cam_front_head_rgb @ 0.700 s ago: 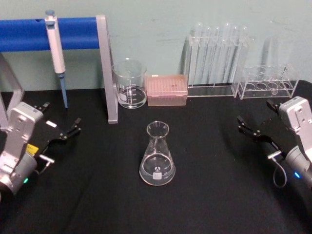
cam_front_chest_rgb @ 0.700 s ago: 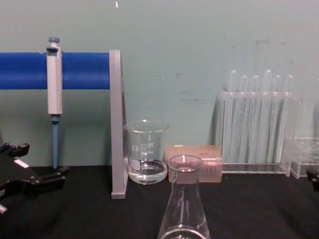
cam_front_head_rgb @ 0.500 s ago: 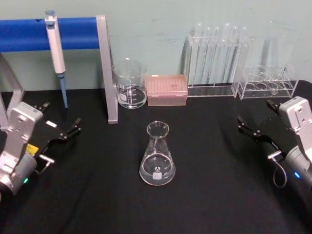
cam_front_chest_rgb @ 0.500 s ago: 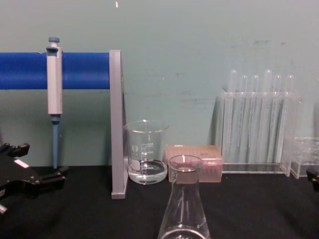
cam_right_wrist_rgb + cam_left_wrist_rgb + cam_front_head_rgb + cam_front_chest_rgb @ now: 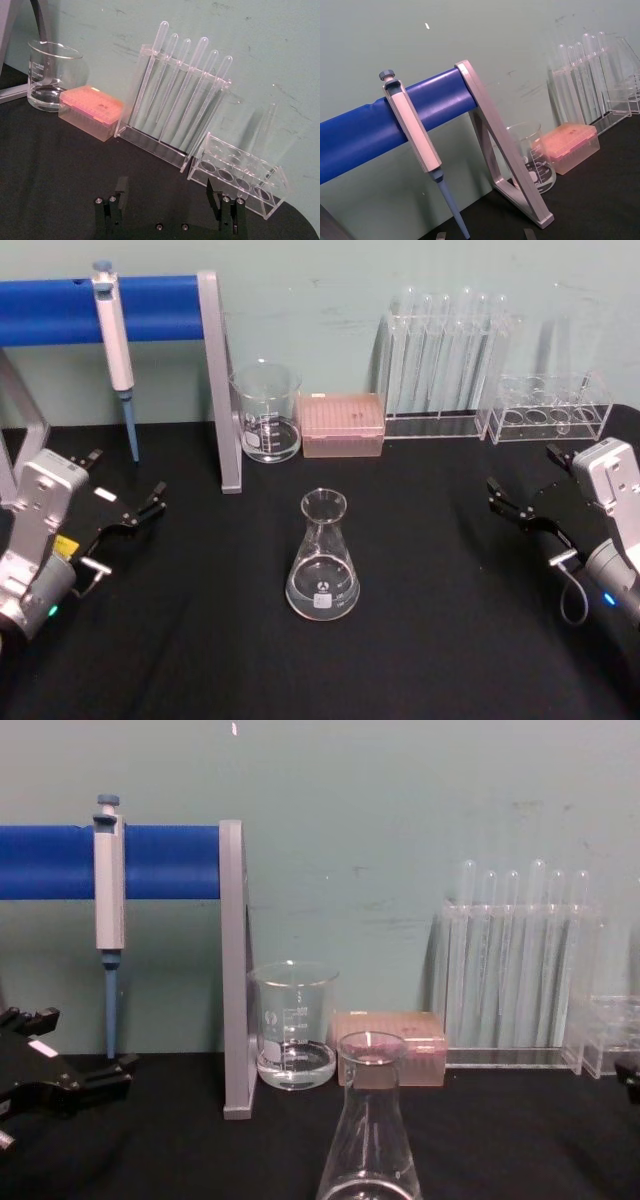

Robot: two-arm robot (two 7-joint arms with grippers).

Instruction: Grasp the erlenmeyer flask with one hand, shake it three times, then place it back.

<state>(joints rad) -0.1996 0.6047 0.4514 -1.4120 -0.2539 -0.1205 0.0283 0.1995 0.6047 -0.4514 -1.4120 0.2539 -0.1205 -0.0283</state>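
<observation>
**Flask untouched, both grippers open and well back**

The flask (image 5: 322, 558) stands upright on the black table (image 5: 430, 640), mid-field and nearer the robot than the other glassware. Nothing is close to it on any side. My read is that this gives either arm a clean side approach to the neck or the cone.

The left gripper (image 5: 125, 480) hangs low over the table at the left, fingers spread, holding nothing, well apart from the flask. The right gripper (image 5: 522, 470) sits likewise at the right. The right wrist view shows its two fingers wide apart with bare cloth between them. Both point roughly inward. Which one is meant to reach, I cannot tell. The grasp has not begun.

Along the back wall are a beaker (image 5: 266, 412), a pink box (image 5: 343, 424), a rack of tubes (image 5: 445, 350) and a smaller rack (image 5: 553, 408). A pipette (image 5: 115, 340) hangs on the blue bar (image 5: 160, 306). All are set back, so I judge they are out of the shaking path.

Hard to make out:
- In the chest view the flask's base is cut off by the lower edge.
- I cannot be sure from the clear glass whether it holds liquid.
- In the left wrist view, that gripper's fingertips barely enter the lower edge.
- The flask's printed mark is unreadable.
</observation>
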